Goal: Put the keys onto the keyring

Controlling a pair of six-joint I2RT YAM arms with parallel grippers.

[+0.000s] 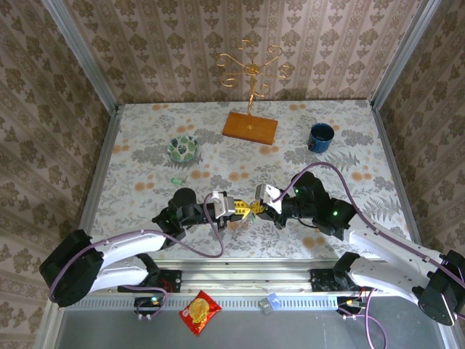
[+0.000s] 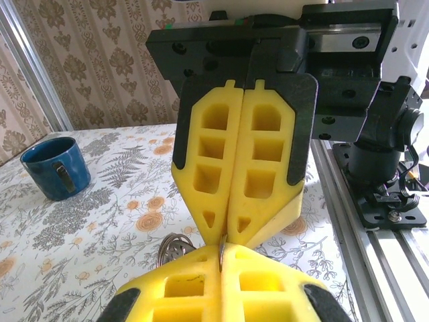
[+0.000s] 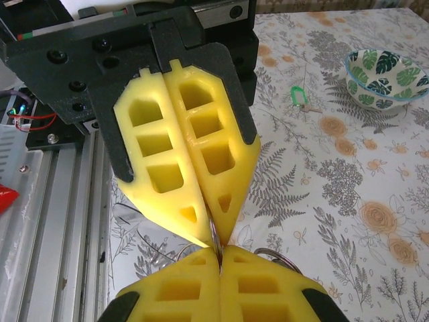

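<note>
My left gripper [image 1: 240, 209] and right gripper [image 1: 256, 209] meet tip to tip over the near middle of the table. Both are shut on the thin grey metal keyring. In the left wrist view its edge is pinched between my left gripper's [image 2: 221, 249] yellow fingers and runs up into the right gripper [image 2: 226, 235], while a loop of the keyring [image 2: 173, 249] hangs at the left. In the right wrist view the wire enters the right gripper [image 3: 218, 253] and the keyring's curve [image 3: 276, 257] shows beside it. One green-headed key [image 1: 174, 179] [image 3: 297, 96] lies on the table near the bowl.
A green-and-white patterned bowl [image 1: 183, 149] [image 3: 385, 77] stands at the back left. The blue mug [image 1: 320, 137] [image 2: 57, 168] is at the back right. A gold wire stand on a wooden base [image 1: 250, 127] is at the back centre. A red snack packet [image 1: 200, 313] lies below the table's front rail.
</note>
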